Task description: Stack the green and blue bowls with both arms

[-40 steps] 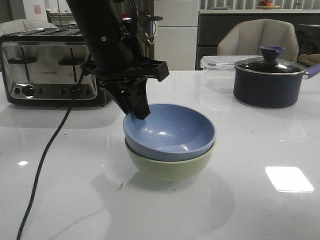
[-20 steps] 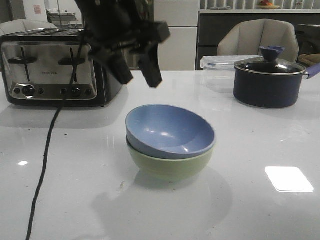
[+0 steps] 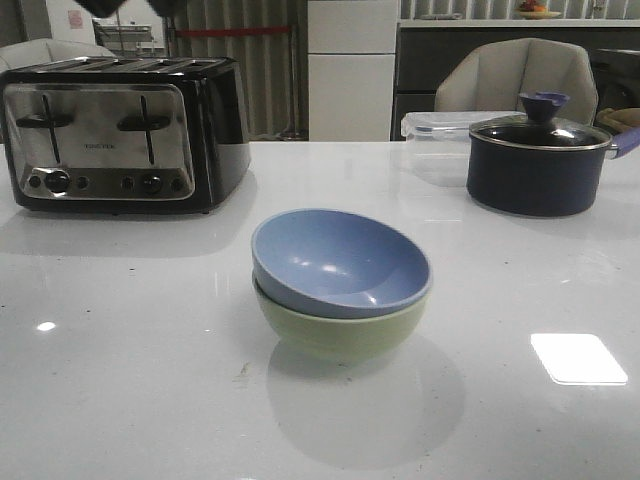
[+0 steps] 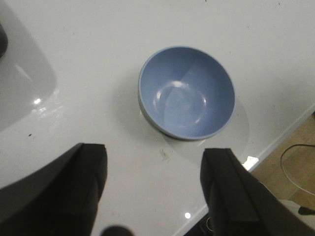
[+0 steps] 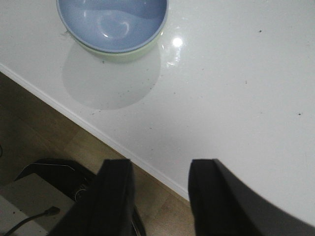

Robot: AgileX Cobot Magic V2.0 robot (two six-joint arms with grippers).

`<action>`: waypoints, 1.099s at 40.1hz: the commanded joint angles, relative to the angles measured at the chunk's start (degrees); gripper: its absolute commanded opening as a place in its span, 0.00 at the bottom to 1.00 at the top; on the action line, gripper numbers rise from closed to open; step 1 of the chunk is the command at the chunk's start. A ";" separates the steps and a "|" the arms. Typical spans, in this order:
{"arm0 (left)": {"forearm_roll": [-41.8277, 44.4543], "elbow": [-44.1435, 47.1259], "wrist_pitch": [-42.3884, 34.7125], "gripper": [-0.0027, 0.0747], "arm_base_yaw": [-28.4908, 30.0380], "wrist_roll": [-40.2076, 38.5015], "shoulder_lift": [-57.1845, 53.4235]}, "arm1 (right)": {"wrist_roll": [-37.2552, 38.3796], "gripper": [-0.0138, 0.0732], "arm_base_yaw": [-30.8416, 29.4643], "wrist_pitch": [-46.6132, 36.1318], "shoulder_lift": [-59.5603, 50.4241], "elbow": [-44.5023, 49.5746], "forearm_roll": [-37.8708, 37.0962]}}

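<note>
The blue bowl (image 3: 340, 263) and green bowl (image 3: 340, 335) look glossy and smooth. The white counter (image 3: 120, 380) is glossy, throwing back light. The toaster (image 3: 110, 130) has brushed metal faces with glossy black ends. The dark pot (image 3: 535, 165) carries a glass lid.

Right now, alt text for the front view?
A blue bowl sits nested inside a green bowl at the middle of a white table, part of the left gripper in sight at the top left. Behind stand a chrome toaster on the left and a dark lidded pot on the right.
</note>
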 commanded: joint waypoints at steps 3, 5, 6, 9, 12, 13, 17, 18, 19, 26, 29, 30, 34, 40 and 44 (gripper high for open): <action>1.14 6.20 -3.44 0.65 -0.42 0.09 -11.33 | 0.02 0.61 -0.03 -3.39 -0.24 -1.41 0.20; 1.93 9.15 -3.73 0.65 -0.42 0.09 -14.41 | 0.02 0.61 -0.03 -3.39 -0.24 -1.41 0.20; 2.48 10.59 -4.00 0.65 -0.42 -0.02 -16.19 | 0.02 0.61 -0.03 -3.33 -0.24 -1.41 0.20; 3.45 14.46 -5.20 0.65 -0.42 -0.02 -20.90 | 0.02 0.61 -0.03 -3.26 -0.24 -1.41 0.20; 4.17 17.77 -6.77 0.65 -0.42 -0.52 -24.73 | 0.02 0.61 -0.03 -3.27 -0.24 -1.41 0.15; 4.54 18.68 -7.12 0.65 -0.42 -0.90 -25.93 | 0.02 0.61 -0.03 -3.15 -0.24 -1.41 0.15; 7.44 22.28 -8.06 0.65 -0.32 -5.78 -30.82 | 0.02 0.61 -0.03 -3.09 -0.24 -1.41 0.15; 8.47 23.17 -8.06 0.65 -0.23 -7.33 -31.94 | 0.02 0.61 -0.03 -3.09 -0.24 -1.41 0.15; 9.29 24.00 -8.06 0.65 -0.23 -8.48 -32.99 | 0.02 0.61 -0.03 -3.09 -0.24 -1.41 0.15; 12.07 27.78 -8.50 0.65 -0.23 -12.48 -36.05 | 0.02 0.61 -0.03 -3.09 -0.24 -1.41 0.15; 12.05 28.39 -8.79 0.65 -0.23 -12.48 -36.03 | 0.02 0.61 -0.03 -3.09 -0.24 -1.41 0.15; 12.05 28.41 -8.79 0.65 -0.23 -12.48 -36.03 | 0.02 0.61 -0.03 -3.02 -0.24 -1.41 0.15; 12.05 28.41 -8.79 0.64 -0.23 -12.48 -35.92 | 0.02 0.56 -0.03 -2.83 -0.24 -1.41 0.15; 12.05 28.41 -8.88 0.46 -0.23 -12.48 -35.92 | 0.02 0.36 -0.03 -2.78 -0.24 -1.41 0.15; 12.05 28.41 -8.88 0.32 -0.23 -12.48 -35.92 | 0.02 0.27 -0.03 -2.78 -0.24 -1.41 0.15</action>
